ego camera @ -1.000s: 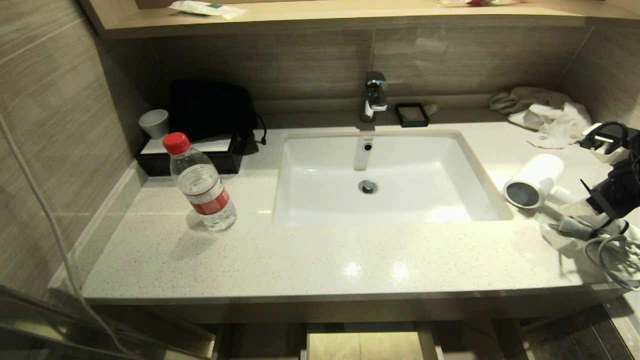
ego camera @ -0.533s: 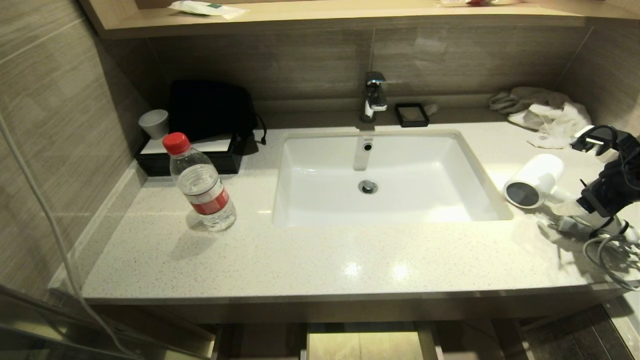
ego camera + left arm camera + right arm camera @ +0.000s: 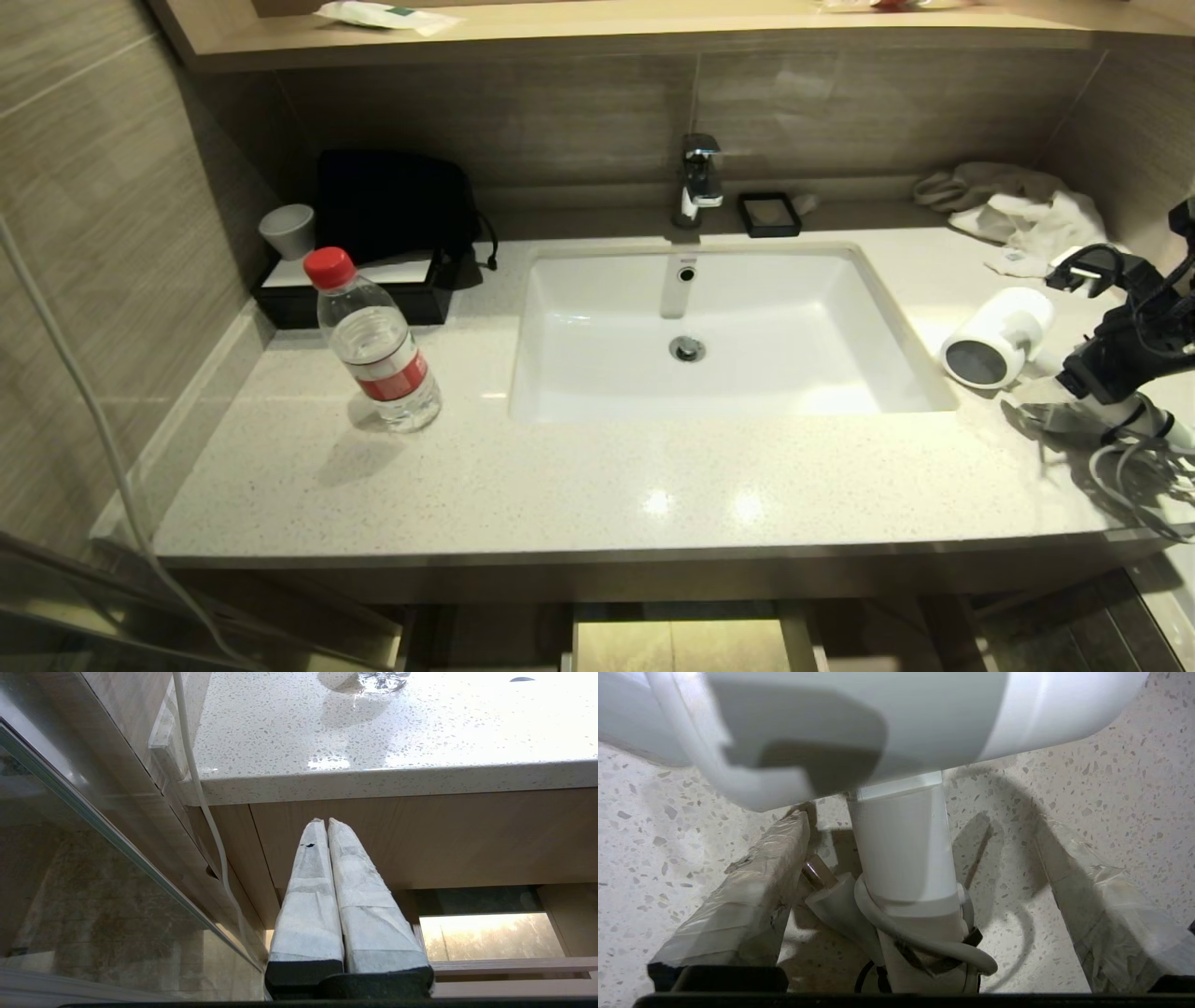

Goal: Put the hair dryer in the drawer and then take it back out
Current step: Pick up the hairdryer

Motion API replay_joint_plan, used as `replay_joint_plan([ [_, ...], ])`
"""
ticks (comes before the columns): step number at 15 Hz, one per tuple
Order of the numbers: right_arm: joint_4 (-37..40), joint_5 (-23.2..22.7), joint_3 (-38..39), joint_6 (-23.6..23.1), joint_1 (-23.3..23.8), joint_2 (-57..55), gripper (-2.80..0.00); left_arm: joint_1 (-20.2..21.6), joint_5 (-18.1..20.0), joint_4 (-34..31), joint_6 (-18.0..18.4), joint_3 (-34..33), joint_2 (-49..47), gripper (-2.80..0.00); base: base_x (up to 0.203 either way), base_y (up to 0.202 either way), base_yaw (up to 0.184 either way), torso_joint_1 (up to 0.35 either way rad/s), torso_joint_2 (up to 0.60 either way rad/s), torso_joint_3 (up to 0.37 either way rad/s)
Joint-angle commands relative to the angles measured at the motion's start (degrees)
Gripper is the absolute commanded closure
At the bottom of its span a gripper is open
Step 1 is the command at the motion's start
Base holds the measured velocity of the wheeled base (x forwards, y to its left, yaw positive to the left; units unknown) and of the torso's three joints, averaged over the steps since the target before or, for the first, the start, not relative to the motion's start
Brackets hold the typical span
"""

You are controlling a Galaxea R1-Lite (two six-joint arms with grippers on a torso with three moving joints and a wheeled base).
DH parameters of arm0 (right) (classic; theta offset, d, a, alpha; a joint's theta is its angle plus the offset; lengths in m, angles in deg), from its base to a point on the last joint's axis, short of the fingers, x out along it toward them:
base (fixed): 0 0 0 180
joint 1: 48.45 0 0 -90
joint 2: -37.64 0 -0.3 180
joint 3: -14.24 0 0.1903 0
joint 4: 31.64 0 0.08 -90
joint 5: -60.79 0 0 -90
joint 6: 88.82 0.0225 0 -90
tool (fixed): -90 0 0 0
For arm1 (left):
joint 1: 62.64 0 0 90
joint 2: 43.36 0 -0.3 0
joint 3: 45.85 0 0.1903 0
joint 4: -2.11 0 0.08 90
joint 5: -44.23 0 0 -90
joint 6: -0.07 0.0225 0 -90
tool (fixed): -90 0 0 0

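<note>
Left gripper (image 3: 327,821): I have it parked below the counter edge, at about 7 o'clock from me, padded fingers pressed together on nothing.
Drawer: I cannot pick out a labelled front; in the head view only wood panels and an open gap show under the counter at 6 o'clock, so I leave it unplaced.
Countertop (image 3: 597,485): speckled pale stone, running from 6 o'clock outward.
Water bottle (image 3: 373,341): red cap, upright at 10 o'clock, well apart from the work.
Sink (image 3: 560,327): white basin at 12 o'clock, tap (image 3: 698,182) behind it.
Hair dryer (image 3: 997,338): lying on the counter at 3 o'clock, just beside the sink's right rim, dark round end facing the basin, handle (image 3: 903,849) running toward my right arm, cord (image 3: 924,942) wrapped near the handle's end.
Right gripper (image 3: 920,877): jaws spread wide, 1 finger (image 3: 752,891) on each side of the handle, neither pad touching it in the wrist view.
Change: over the last second the gripper has swung further over the handle and the jaws have spread to full width; the dryer itself has not shifted.
Meaning: I judge this the approach to the first pickup, nothing yet lifted.
Cloths (image 3: 1018,219): crumpled at 2 o'clock, farthest back.
</note>
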Motion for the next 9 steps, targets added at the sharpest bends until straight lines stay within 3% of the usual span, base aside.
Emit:
replay_joint_plan([
  [1,0.2,-0.5,-0.6,-0.7,0.0,-1.7,-2.8,0.0,0.0,0.0,0.0,0.0,0.0,0.0,0.0,0.0,0.0,0.0,0.0,0.0],
  [9,0.2,-1.3,-2.6,-2.7,0.1,-4.3,-2.8,0.0,0.0,0.0,0.0,0.0,0.0,0.0,0.0,0.0,0.0,0.0,0.0,0.0],
])
